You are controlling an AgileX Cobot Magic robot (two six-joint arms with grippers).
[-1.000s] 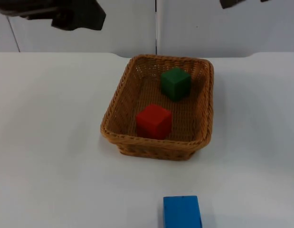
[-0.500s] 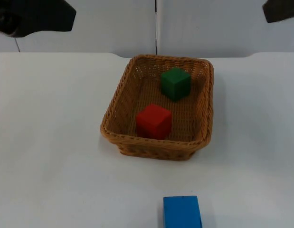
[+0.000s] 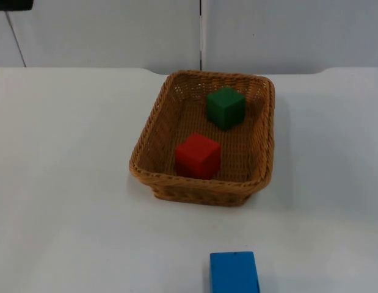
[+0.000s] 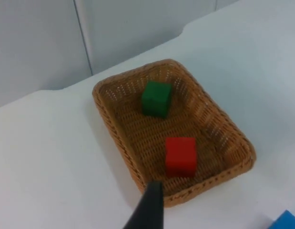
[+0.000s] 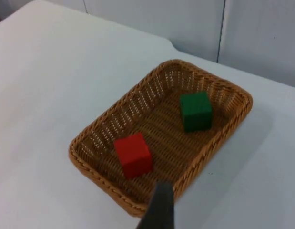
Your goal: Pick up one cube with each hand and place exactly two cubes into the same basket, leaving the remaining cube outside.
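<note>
Jaw state cannot be told for either arm: of the left gripper point(image 4: 148, 210) one dark fingertip stands over the near rim of the basket point(image 3: 146, 168), and of the right gripper point(image 5: 158, 209) one dark fingertip likewise stands before the basket's near rim; neither carries a cube.

Nearest, in front of the basket and apart from it, the blue cube point(image 3: 234, 272) sits on the white table point(image 3: 66, 183) — outside the wicker, cut off by the picture's lower edge in the top view. A blue corner of it also shows in the left wrist view point(image 4: 285, 222).

Next comes the basket itself, a rectangular woven tray with sloping walls. Inside it, toward the near wall, the red cube point(image 3: 198, 155) rests on the basket floor, just short of the rim and not touching it as far as can be seen. Farther in, toward the far wall, the green cube point(image 3: 226, 107) sits on the floor too, well apart from the red one. Nothing lies over or between the two cubes.

Beyond the basket the table ends at the grey partition wall point(image 3: 115, 33) — a vertical seam runs down it behind the basket.
</note>
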